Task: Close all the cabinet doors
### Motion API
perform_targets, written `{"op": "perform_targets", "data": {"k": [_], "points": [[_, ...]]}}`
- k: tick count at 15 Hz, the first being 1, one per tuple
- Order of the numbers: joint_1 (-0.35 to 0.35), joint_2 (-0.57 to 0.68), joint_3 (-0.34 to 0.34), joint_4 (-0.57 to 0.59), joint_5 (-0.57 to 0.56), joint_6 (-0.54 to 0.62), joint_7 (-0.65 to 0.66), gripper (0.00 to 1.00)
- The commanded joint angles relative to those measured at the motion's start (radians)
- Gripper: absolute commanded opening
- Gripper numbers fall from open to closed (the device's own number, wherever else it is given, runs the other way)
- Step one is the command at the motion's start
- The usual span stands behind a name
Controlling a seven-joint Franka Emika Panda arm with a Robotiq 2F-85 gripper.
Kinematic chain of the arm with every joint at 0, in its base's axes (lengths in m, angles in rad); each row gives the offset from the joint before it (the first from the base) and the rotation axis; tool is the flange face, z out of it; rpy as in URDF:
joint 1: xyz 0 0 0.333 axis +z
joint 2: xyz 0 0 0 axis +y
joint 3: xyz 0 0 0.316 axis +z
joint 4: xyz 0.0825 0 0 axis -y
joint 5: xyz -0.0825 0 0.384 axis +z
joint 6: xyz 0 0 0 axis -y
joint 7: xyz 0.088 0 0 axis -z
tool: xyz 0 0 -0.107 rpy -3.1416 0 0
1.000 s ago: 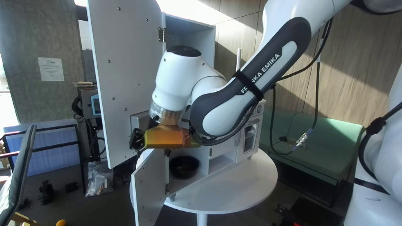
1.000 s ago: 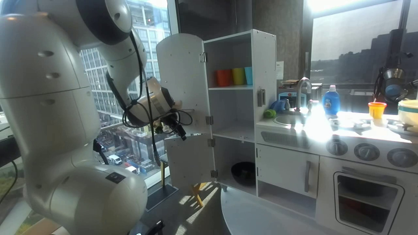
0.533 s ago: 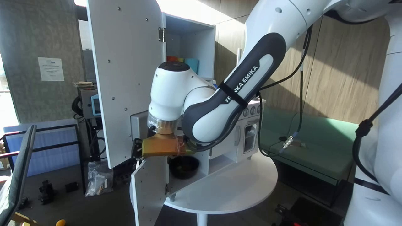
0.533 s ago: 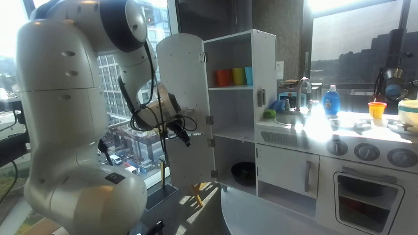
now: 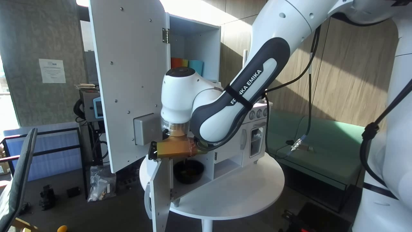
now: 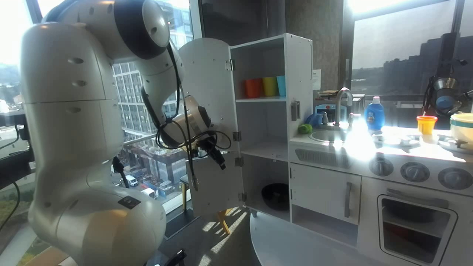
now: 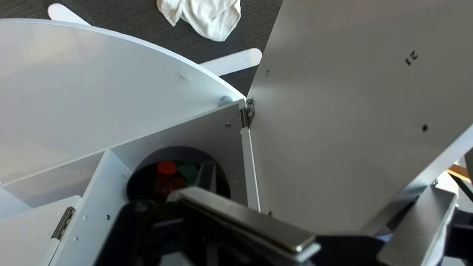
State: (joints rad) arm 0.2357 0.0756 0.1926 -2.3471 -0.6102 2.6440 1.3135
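Wrist view: your fingers are spread apart, with the top edge of the short door between them; whether they touch it, you cannot tell. In both exterior views this door and the tall door above it stand open. In an exterior view you have a black bowl at the bottom of the cabinet, three cups on its upper shelf

In an exterior view, a tall door and short door stand open mid-frame; a robot arm fills the left.
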Motion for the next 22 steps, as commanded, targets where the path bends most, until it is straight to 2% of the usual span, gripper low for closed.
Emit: {"op": "perform_targets", "data": {"k": [1, 3, 5, 7, 11, 13, 20, 22], "points": [[0.001, -0.06, -0.018, -0.042, -0.027, -0.104, -0.007, 1.0], [-0.003, -0.087, -0.01, -0.074, 0.017, -0.186, -0.06, 1.0], [-0.005, -0.121, -0.005, -0.124, 0.009, -0.212, -0.102, 1.0], [-0.012, -0.155, -0.005, -0.154, -0.062, -0.245, -0.071, 1.0], [-0.043, -0.232, 0.005, -0.212, -0.322, -0.284, 0.052, 1.0], [-0.057, -0.246, 0.004, -0.222, -0.406, -0.31, 0.097, 1.0], [-0.09, -0.3, -0.008, -0.255, -0.559, -0.379, 0.2, 1.0], [-0.093, -0.316, -0.024, -0.282, -0.526, -0.397, 0.162, 1.0]]}}
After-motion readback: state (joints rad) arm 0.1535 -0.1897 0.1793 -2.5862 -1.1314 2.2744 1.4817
